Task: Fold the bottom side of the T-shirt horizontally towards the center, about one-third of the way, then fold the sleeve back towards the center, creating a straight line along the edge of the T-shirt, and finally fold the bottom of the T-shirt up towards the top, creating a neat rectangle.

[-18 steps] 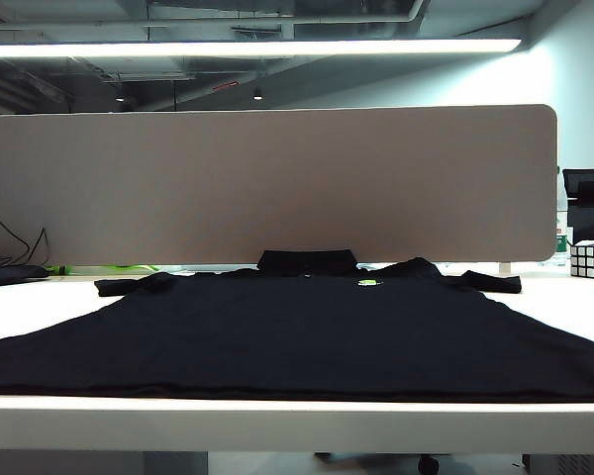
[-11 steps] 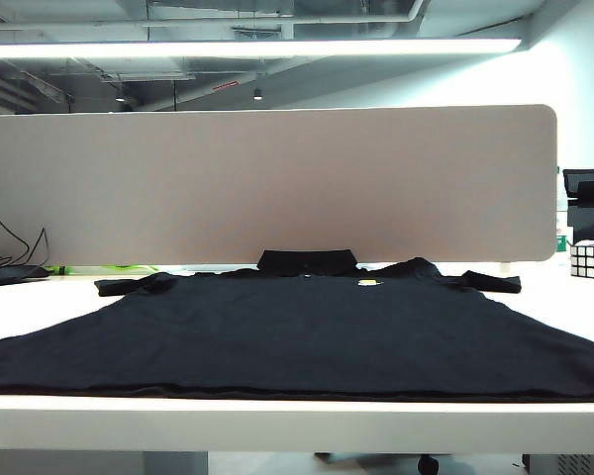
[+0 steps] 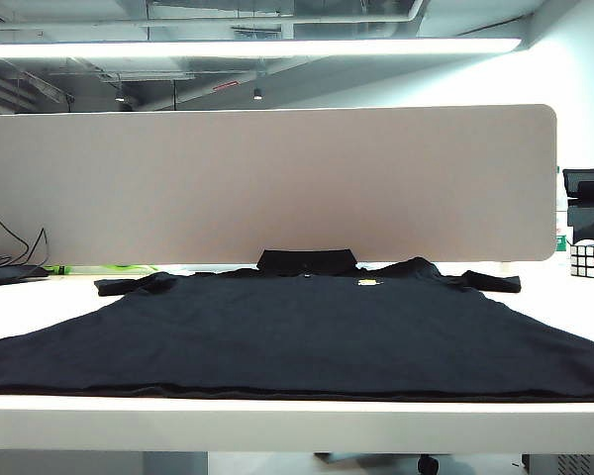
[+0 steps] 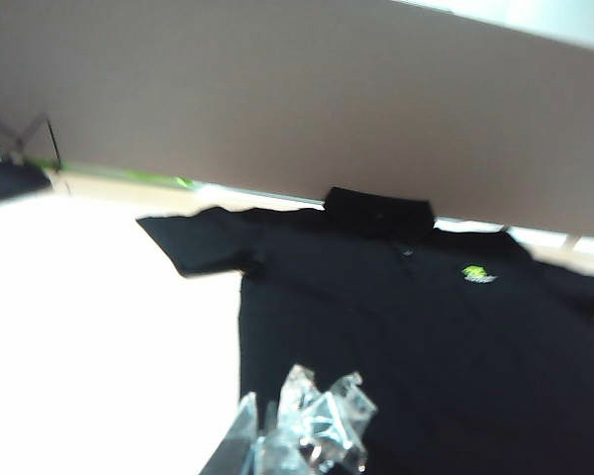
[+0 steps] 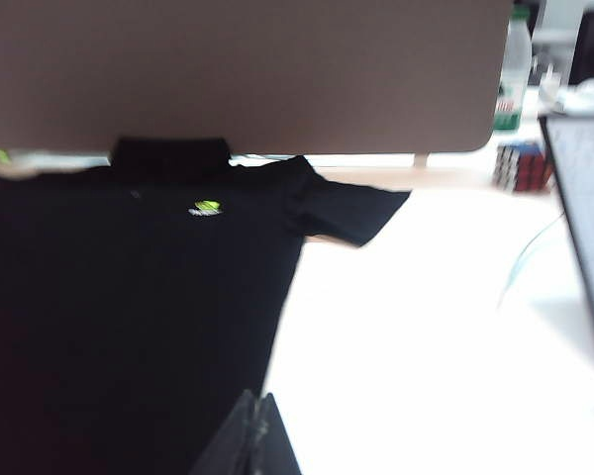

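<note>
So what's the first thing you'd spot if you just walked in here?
The big black T-shirt lying flat across the white table, with its tiny yellow-green logo near the collar. Behind it stands a wide beige divider panel, and a Rubik's cube sits far right. Both grippers, left and right, hang shut above the shirt.

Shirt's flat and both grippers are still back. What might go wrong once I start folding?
1. The hem lies right at the table edge, so a tug might drag the T-shirt off.
2. The left gripper, shut, has crinkled clear plastic on its tips, which may slip on fabric.
3. The right gripper is also shut; both must open before pinching.
</note>
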Motion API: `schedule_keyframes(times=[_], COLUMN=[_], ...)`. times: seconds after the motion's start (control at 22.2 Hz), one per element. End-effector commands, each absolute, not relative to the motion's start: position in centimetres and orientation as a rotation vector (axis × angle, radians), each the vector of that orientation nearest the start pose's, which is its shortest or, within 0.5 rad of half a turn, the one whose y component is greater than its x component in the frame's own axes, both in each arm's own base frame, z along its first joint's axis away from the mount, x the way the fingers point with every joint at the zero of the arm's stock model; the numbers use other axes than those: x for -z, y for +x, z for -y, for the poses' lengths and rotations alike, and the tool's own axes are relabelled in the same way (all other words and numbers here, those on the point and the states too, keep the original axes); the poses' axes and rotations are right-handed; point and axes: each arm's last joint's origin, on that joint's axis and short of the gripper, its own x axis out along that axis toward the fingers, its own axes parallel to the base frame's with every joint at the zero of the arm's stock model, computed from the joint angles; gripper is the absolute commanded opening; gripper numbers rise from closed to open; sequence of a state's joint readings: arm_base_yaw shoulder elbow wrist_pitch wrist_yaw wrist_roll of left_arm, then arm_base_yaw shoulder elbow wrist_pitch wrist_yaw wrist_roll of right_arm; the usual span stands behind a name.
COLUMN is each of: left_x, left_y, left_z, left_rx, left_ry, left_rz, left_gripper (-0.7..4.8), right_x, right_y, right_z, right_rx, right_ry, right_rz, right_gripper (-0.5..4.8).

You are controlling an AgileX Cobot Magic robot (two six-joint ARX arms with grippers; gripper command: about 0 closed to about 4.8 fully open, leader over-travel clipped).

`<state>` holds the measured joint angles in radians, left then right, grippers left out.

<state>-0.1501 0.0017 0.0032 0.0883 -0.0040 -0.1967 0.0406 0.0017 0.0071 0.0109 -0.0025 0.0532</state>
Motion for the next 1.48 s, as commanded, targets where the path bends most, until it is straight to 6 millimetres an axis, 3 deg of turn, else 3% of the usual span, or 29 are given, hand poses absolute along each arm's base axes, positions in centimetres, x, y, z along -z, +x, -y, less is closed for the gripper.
schedule_keyframes(times=[0.04,0.31,0.72,0.99,1.17,1.48], left_x=[-17.0,-16.8,-17.1,-19.0,-19.5,-20.0], left_y=[9.6,9.1,10.6,13.6,15.2,17.1], left_z=[1.4,1.4,1.7,2.5,2.9,2.9], left_rx=[0.147,0.112,0.088,0.194,0.274,0.331], left_ry=[-0.358,-0.406,-0.460,-0.361,-0.306,-0.217], left_rz=[0.011,-0.202,-0.460,-0.645,-0.722,-0.791], left_gripper=[-0.06,-0.06,-0.06,-0.06,-0.06,-0.06], right_x=[-16.8,-17.0,-19.9,-22.5,-22.8,-22.0], right_y=[9.7,9.2,9.4,12.8,14.9,17.7], right_z=[-0.5,-0.6,-0.5,-0.9,-1.4,-1.6], right_rx=[-0.063,-0.089,-0.017,-0.086,-0.208,-0.249], right_ry=[0.240,0.309,0.345,0.355,0.373,0.296], right_rz=[0.027,-0.141,-0.388,-0.558,-0.700,-0.984], right_gripper=[-0.06,-0.06,-0.06,-0.06,-0.06,-0.06])
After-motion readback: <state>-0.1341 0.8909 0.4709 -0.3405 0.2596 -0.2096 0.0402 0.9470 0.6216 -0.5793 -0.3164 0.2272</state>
